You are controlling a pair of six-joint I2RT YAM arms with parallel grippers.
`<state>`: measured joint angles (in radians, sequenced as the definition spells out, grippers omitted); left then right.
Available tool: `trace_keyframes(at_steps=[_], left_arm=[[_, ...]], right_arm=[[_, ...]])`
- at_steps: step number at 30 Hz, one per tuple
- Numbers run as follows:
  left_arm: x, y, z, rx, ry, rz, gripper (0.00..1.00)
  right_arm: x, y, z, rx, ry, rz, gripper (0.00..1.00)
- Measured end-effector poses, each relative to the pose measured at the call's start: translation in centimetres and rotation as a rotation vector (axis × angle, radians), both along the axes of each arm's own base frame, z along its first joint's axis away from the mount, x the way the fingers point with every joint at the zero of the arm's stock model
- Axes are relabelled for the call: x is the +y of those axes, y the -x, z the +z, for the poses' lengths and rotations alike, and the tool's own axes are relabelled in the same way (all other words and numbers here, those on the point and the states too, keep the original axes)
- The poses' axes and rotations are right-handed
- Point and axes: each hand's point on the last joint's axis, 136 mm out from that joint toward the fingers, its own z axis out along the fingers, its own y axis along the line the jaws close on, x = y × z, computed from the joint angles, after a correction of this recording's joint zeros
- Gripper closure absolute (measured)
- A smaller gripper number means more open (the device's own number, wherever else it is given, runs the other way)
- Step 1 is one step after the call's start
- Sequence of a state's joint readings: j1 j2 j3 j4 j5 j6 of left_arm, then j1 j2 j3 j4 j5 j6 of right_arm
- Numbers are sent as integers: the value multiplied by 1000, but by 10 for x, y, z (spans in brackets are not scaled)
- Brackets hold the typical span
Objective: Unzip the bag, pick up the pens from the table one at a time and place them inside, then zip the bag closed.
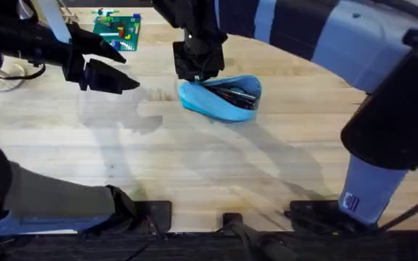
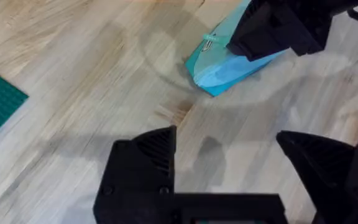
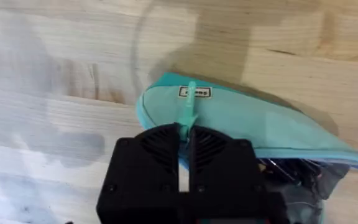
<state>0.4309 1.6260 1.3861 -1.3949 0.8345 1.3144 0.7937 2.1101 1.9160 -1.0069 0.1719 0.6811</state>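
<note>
Lying far left on the worktop (image 1: 194, 167), green brick plate (image 1: 118, 30), right gripper (image 3: 185, 163) pinching bag (image 1: 220, 98) zipper tab (image 3: 188, 112), pens (image 1: 238, 94) inside, left gripper (image 2: 229, 163) spread wide, empty.

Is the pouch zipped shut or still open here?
Open. The bag gapes along its top, with the pens visible inside, and the right gripper is pinching the teal pull tab at one end.
</note>
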Motion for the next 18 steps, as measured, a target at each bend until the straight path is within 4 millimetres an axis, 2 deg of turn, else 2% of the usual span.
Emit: trace_keyframes(at_steps=[5, 18], left_arm=[[0, 0, 0, 0, 0, 0, 6], [0, 0, 0, 0, 0, 0, 6]], right_arm=[[0, 0, 0, 0, 0, 0, 957], [2, -2, 1, -9, -9, 0, 972]])
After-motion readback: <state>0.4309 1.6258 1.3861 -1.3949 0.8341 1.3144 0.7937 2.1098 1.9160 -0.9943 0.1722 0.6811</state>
